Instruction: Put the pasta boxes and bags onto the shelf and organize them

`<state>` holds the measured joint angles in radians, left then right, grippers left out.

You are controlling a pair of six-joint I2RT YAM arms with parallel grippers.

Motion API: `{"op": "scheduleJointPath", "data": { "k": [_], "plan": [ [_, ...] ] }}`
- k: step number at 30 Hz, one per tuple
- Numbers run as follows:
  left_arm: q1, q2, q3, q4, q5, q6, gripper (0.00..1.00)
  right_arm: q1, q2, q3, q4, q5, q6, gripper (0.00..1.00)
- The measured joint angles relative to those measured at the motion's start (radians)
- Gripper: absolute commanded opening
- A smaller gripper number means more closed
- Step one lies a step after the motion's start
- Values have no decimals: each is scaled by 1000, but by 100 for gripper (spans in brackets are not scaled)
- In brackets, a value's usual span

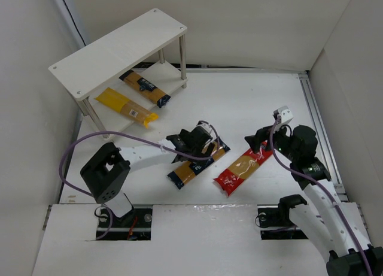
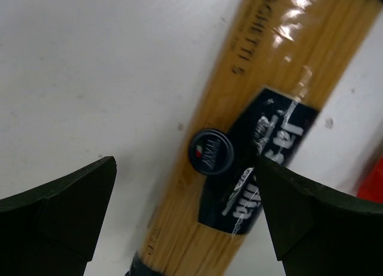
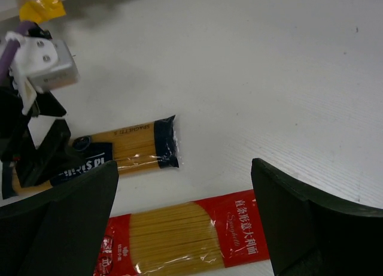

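Note:
The white two-tier shelf (image 1: 119,48) stands at the back left. On its lower tier lie an orange-yellow pack with navy ends (image 1: 145,87) and a plain yellow pack (image 1: 127,107). A second orange-yellow navy pack (image 1: 187,171) lies on the table, and my left gripper (image 1: 192,145) is open and straddles it; in the left wrist view the pack (image 2: 257,96) runs between the spread fingers of the gripper (image 2: 188,189). The red pack with a clear window (image 1: 244,168) lies to its right. My right gripper (image 1: 260,142) is open above the red pack's far end (image 3: 185,234), with empty jaws (image 3: 185,219).
White walls close in the table on the left, back and right. A metal rail (image 1: 317,120) runs along the right edge. A purple cable (image 1: 78,150) loops by the left arm. The right wrist view shows the left gripper (image 3: 36,150) on the navy pack (image 3: 134,147).

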<state>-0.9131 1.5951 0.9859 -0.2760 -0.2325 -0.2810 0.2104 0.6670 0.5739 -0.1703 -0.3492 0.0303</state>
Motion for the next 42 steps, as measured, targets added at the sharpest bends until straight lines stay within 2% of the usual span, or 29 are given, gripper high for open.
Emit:
{"op": "scheduleJointPath", "data": {
  "k": [6,10,23,27,28,29,30,33,34,35,42],
  "plan": [
    [-153,-8,-43,51,83,82,100,0,-10,-3,7,-66,-4,96],
    [-163,4,-48,62,104,109,100,0,-30,-13,21,-101,-7,96],
    [-157,137,54,-32,-134,61,100,0,-60,-20,24,-146,-8,96],
    [-154,175,100,-58,-167,58,100,0,-81,-28,29,-148,-8,96],
    [-154,183,109,-60,-169,60,97,0,-88,-32,29,-147,-8,96],
    [-154,191,117,-59,-169,63,88,0,-93,-34,28,-146,-8,96],
    [-153,198,125,-54,-165,64,65,0,-98,-34,28,-145,-8,96],
    [-154,216,129,-26,-128,76,26,0,-109,-35,29,-143,-8,96],
    [-156,216,129,-21,-124,89,16,0,-113,-35,29,-143,-8,96],
    [-158,210,128,-15,-120,103,0,0,-117,-35,29,-140,-8,96],
    [-143,198,146,-14,-127,72,0,0,-146,-35,29,-132,-8,96]
  ]
}}
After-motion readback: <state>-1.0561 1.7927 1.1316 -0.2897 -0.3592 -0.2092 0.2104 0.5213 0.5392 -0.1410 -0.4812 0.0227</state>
